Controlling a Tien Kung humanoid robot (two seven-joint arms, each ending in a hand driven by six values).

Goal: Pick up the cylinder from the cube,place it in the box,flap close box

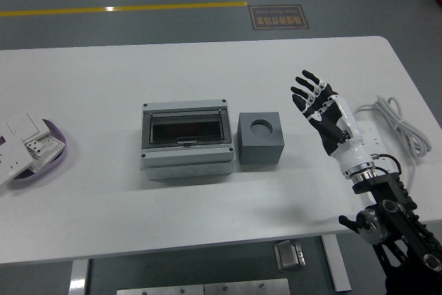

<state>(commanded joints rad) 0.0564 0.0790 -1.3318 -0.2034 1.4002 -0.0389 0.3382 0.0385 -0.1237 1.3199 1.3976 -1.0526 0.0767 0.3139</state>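
1. The right robot hand [319, 103] is up above the worktop [207, 67] at about 3 o'clock, fingers spread wide, holding nothing.
2. Nothing sits between this hand and the grey cube [260, 137], which is near it toward 9 o'clock.
3. A white cable [397, 119] lies at the 3 o'clock edge, just behind the arm.
4. The cube has a round hole on top; whether the cylinder is inside cannot be told.
5. The box [184, 138] touches the cube's 9 o'clock side. Its clear flap looks down, with a dark inside.
6. A purple dish [43, 157] at 9 o'clock holds white switch plates [21, 136].
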